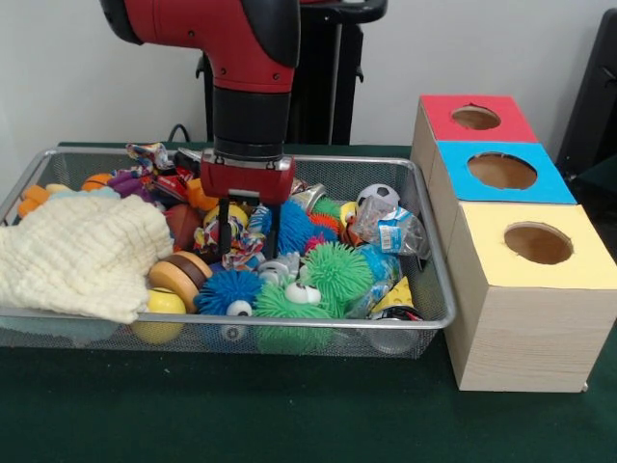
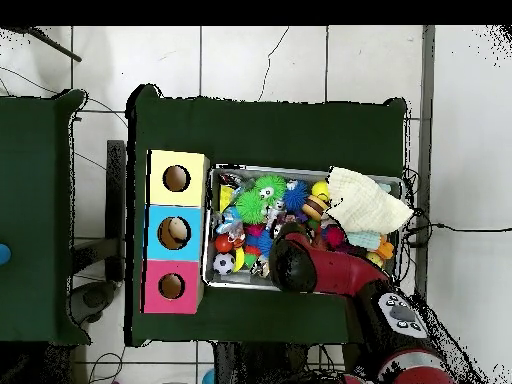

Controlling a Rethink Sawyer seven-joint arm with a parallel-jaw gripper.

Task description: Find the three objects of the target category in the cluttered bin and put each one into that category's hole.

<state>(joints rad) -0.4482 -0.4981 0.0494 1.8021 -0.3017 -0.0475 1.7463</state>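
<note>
Green cloth covers the counter [image 1: 289,415], and a wire bin [image 1: 424,289] full of toys sits on it. From the front, three wooden boxes stand in a row just beside the bin: one with a yellow top [image 1: 535,241], one with a blue top [image 1: 501,172] and one with a red top [image 1: 474,118]. Each top has a round hole. Inside the bin, a cream cloth [image 1: 82,253] lies at the end far from the boxes. Near the middle are spiky green balls [image 1: 337,270], a spiky blue ball [image 1: 228,287] and some googly eyes. A small soccer ball [image 1: 378,196] and a crinkly plastic wrapper [image 1: 390,231] lie at the end near the boxes. The red and black arm [image 1: 246,77] comes down over the middle of the bin. Its pincer [image 1: 248,227] hangs low among the toys, its two thin black fingers [image 1: 224,227] wide apart, with a bright toy between them. I cannot tell if they are gripping it.

From above, the bin [image 2: 215,172] lies just beside the boxes, with yellow [image 2: 177,177], blue [image 2: 175,232] and red [image 2: 171,286] tops in a line. The cream cloth [image 2: 365,200] fills the bin's end away from the boxes. The green balls [image 2: 262,197] sit near the yellow box's end of the bin. The arm [image 2: 330,270] reaches over the bin's middle and hides the pincer.
</note>
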